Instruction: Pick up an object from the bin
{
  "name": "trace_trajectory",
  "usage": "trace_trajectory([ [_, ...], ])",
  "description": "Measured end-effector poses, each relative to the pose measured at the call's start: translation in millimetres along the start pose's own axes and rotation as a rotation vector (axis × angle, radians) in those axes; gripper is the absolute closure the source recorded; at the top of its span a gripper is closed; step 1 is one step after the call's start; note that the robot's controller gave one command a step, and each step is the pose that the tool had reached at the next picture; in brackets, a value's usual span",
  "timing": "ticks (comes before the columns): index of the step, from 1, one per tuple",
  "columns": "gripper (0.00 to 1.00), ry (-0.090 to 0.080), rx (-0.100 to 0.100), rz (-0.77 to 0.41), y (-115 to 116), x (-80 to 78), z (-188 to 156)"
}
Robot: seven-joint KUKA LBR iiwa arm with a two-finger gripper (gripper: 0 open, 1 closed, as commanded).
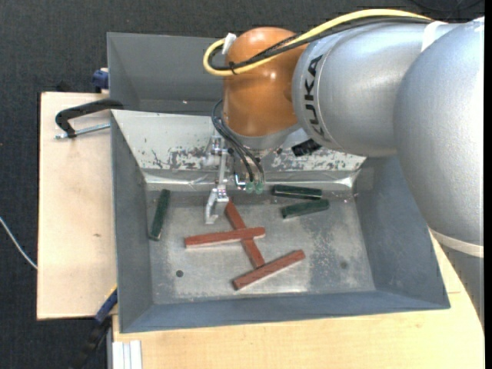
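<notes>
Tool (218, 204) low near the rear wall of the bin (323, 261), just behind crossed red-brown sticks (219, 239) at mid-floor (clenched or released: cannot tell). Approach step, probably. Next: descend astride one stick, then close.

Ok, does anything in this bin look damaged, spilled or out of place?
Nothing looks spilled or broken. The bin's back wall is scuffed, with paint worn off in patches. Two red-brown bars lie crossed over each other just below the claw. One dark green bar lies apart from the rest, along the foot of the left wall.
</notes>
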State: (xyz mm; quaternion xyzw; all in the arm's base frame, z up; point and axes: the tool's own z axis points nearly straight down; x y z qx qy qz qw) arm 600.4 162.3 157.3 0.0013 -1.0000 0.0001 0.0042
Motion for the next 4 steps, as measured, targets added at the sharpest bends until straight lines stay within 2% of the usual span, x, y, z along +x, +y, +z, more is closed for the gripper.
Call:
trace_trajectory([
  [1, 0.0, -0.008, -0.001, 0.002, -0.5, -2.0, -4.9],
  [2, 1.0, -0.006, -0.002, -0.167, -58.9, 39.6, 80.2],
  [3, 1.0, -0.007, -0.002, -0.167, -58.9, 39.4, 80.2],
  [4, 1.0, -0.018, 0.0, -0.22, -64.7, 38.5, -114.4],
])
